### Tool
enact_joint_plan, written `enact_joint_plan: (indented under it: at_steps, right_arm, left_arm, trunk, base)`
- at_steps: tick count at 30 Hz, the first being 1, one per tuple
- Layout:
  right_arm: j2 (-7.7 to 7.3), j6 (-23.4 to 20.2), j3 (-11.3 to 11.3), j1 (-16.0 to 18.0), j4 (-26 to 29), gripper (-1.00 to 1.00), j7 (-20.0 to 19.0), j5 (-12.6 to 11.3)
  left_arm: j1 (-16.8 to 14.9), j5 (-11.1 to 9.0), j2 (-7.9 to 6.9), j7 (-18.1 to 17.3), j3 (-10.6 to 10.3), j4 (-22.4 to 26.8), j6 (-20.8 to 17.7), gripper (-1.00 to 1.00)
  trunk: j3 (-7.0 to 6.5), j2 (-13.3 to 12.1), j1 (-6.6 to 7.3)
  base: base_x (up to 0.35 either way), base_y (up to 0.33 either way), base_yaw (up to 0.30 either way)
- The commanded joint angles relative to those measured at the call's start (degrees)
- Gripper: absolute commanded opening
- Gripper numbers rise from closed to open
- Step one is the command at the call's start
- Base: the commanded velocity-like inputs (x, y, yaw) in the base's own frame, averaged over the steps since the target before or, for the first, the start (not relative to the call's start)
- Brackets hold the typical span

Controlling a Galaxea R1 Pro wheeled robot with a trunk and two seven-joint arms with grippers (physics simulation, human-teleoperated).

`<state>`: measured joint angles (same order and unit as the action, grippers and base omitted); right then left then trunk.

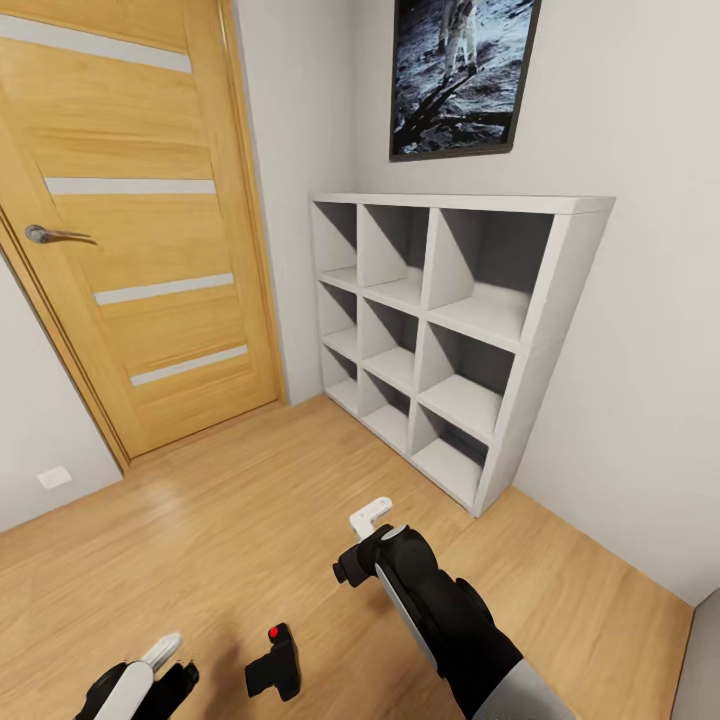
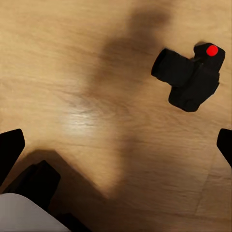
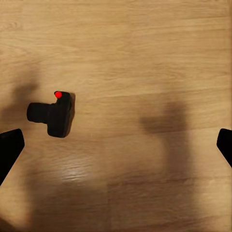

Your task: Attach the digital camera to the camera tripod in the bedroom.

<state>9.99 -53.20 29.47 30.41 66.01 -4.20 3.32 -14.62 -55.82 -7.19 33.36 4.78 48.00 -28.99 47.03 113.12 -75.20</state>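
Right arm's black forearm fills the near corner of the head view; right gripper hangs above the floor with white fingertips showing. Its wrist view has a dark finger at each side edge with bare floor between, so the jaws stand wide and hold nothing.

Digital camera lies on the wood floor, lens barrel level with the boards, red button up on its hump. It sits between the two grippers, below and to the inner side of the right one and just beside the left gripper. From the right wrist it is off centre, near one finger, not between the pair. From the left wrist it is also off to one side, clear of the fingers, which stand wide apart with nothing between them.

Step in hand, as I judge it: pick the camera off the floor. To do it well:
- Choose one arm; the left looks nearer.
- Shift the gripper sideways until the body, not the lens, lies midway between the fingers.
- Turn the wrist so the fingers close across the flat sides.
- Come straight down, stop short of the floor, close slowly; a graze could skid it.

Outward: white shelf unit, wooden door, framed picture. No tripod here.
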Motion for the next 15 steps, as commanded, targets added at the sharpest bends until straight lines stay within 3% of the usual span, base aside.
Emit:
enact_joint_plan:
  at_steps: [1,15]
  right_arm:
    - [0.00,-0.3,0.0,0.0,0.1,1.00,-0.4,0.4]
    - [0.00,-0.3,0.0,0.0,0.1,1.00,-0.4,0.4]
  left_arm:
    - [0.3,-0.5,0.00,0.4,0.0,0.1,-0.1,1.00]
    - [0.5,-0.5,0.00,0.4,0.0,0.1,-0.1,1.00]
  trunk:
    - [0.05,0.0,0.01]
    - [0.05,0.0,0.01]
  base:
    - [0.000,0.000,0.000]
    - [0.000,0.000,0.000]
